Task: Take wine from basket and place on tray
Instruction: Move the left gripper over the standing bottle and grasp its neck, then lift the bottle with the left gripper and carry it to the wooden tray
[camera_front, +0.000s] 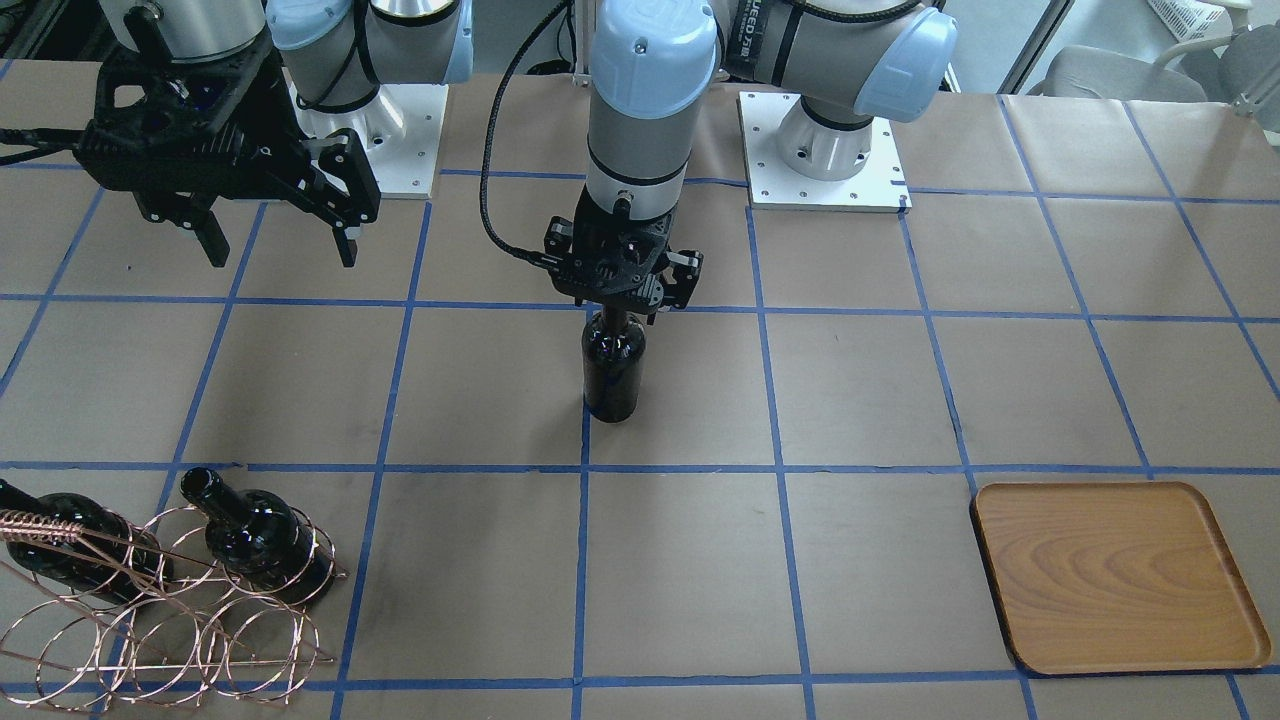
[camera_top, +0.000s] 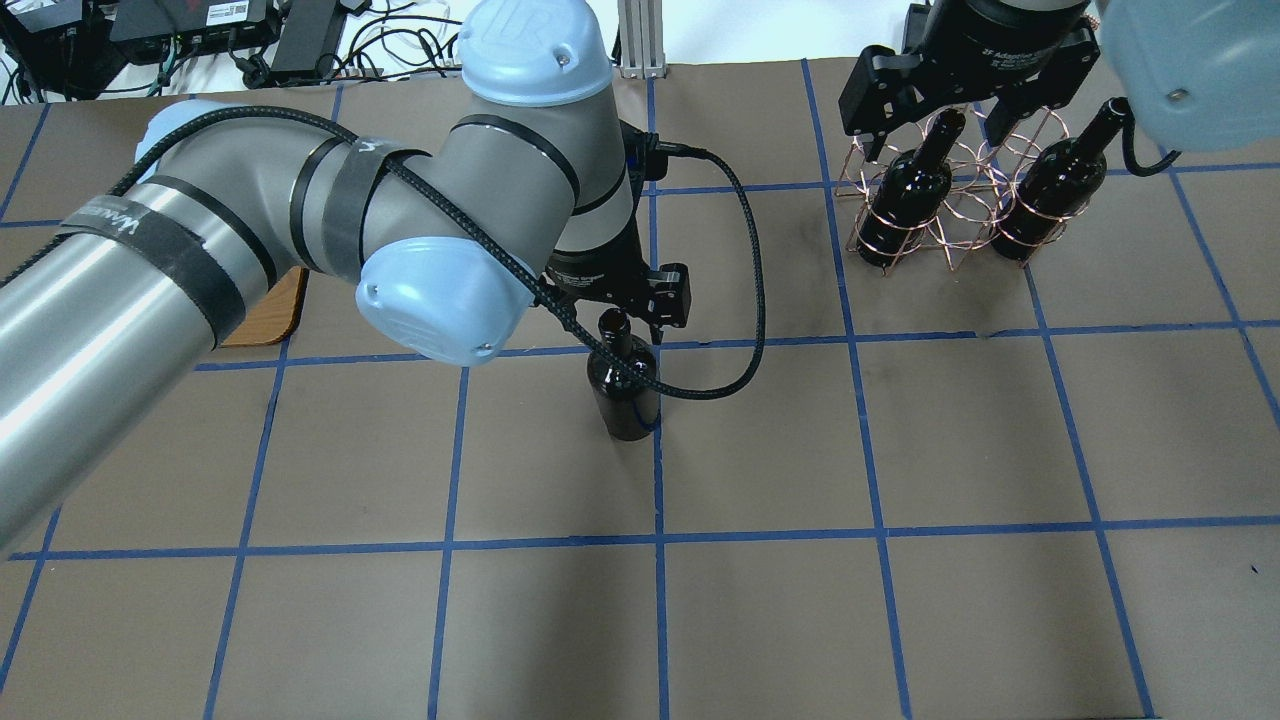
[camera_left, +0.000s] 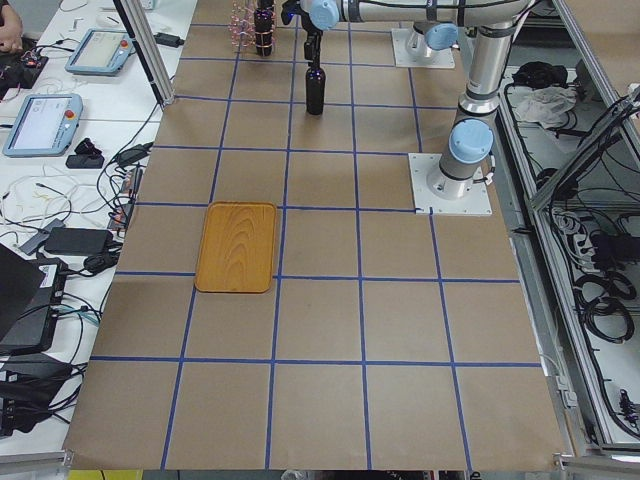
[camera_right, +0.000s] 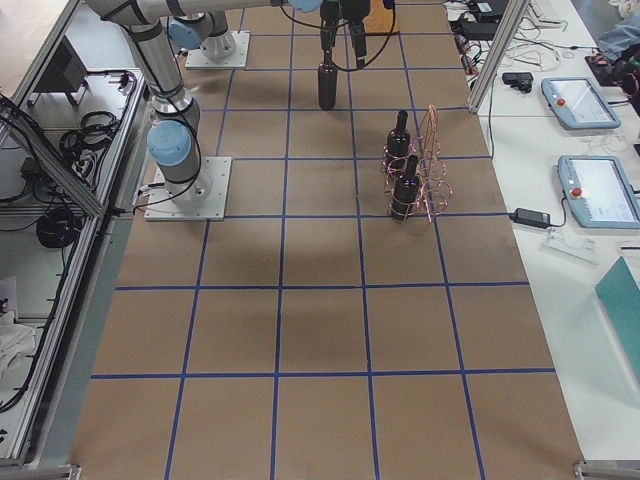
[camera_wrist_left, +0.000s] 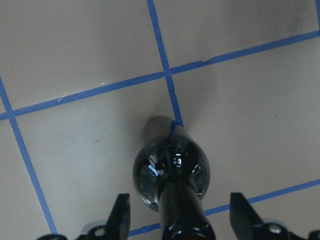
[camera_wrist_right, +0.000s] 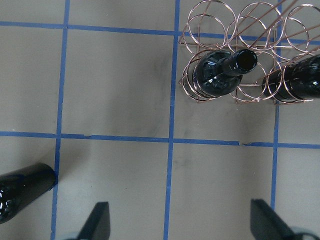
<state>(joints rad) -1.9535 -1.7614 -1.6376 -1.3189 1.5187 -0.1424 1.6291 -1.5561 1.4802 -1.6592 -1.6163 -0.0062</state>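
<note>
Wine bottle (camera_front: 612, 370) noted upright near the centre of the table (camera_front: 860, 390), long axis vertical, mouth up, base set on a blue tape line (camera_front: 583, 560). The neck is straddled by the left gripper (camera_front: 618, 308). In the left wrist view both fingers (camera_wrist_left: 121, 215) are seen clear of the glass, so the pincer is spread and grips nothing. The right gripper (camera_front: 281, 255) is held wide above the table.

Bottles counted: three. One basket (camera_front: 60, 527), in which a second bottle (camera_front: 262, 537) and a third bottle (camera_front: 55, 555) are lodged tilted, necks upward. One tray (camera_front: 1115, 575), well apart from the upright bottle, wood grain visible across its face.
</note>
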